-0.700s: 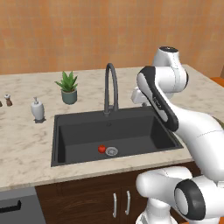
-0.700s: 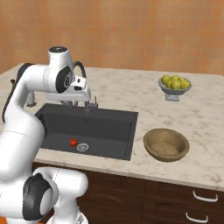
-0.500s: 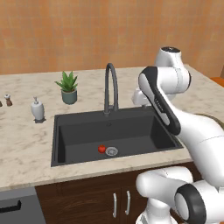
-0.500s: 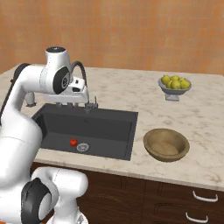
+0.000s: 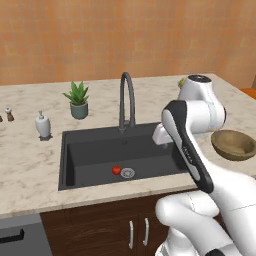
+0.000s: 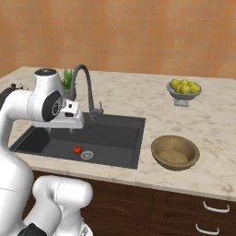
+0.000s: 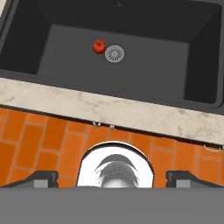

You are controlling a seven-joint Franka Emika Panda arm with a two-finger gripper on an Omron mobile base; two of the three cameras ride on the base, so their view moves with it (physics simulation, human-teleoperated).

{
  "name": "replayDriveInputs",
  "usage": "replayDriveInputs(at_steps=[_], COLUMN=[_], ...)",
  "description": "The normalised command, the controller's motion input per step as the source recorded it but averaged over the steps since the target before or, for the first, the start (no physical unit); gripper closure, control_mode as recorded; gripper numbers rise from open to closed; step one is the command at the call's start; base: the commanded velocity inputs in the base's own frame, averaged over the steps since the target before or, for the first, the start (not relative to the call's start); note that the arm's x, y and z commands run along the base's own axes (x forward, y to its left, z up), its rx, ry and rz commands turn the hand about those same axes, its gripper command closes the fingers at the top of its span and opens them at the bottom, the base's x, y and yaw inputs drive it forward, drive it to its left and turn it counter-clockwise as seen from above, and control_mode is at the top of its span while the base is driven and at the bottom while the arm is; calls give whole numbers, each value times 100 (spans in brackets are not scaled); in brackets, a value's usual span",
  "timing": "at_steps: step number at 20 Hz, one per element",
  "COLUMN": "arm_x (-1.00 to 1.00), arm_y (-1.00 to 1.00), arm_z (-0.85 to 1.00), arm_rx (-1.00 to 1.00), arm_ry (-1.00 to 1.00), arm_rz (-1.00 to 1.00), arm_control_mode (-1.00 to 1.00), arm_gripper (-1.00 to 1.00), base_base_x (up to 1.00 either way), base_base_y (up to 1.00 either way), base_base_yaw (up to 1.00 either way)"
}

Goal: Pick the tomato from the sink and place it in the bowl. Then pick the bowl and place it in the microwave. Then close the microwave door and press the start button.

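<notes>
Little has moved since the earlier frames: we note the white arm's wrist clearly shifted toward the front of the large matte black sink (image 5: pixel 100 155), and nothing else displaced. We judge the first step in hand, the approach to the small glossy red tomato (image 7: pixel 99 46), which lies on the basin floor just beside the round silver drain (image 7: pixel 114 53), at its 9 o'clock in the left base view. We find the gripper (image 7: pixel 112 177) hanging above the front of the counter, its fingers released, spread wide and holding nothing. The next move, in our view, calls for descent into the basin and closing about the fruit. The tall dark arched tap (image 5: pixel 127 100) stands at 12 o'clock of the basin and may obstruct. The shallow tan wooden bowl (image 6: pixel 175 151) waits at 3 o'clock on the counter, well apart from the grey footed bowl of yellow fruit (image 6: pixel 184 89).
</notes>
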Motion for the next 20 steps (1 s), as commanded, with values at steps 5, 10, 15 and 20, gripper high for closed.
replayDriveInputs(at_steps=[5, 10, 15, 20], arm_x=[25, 39, 48, 57], arm_y=[0, 0, -2, 0], arm_z=[-26, -13, -23, -41], arm_rx=[0, 10, 28, 15], arm_ry=[0, 0, 0, 0], arm_rz=[25, 29, 26, 34], arm_control_mode=[-100, -100, -100, -100], arm_gripper=[-100, -100, -100, -100], base_base_x=[0, 0, 0, 0], base_base_y=[0, 0, 0, 0], base_base_yaw=[0, 0, 0, 0])
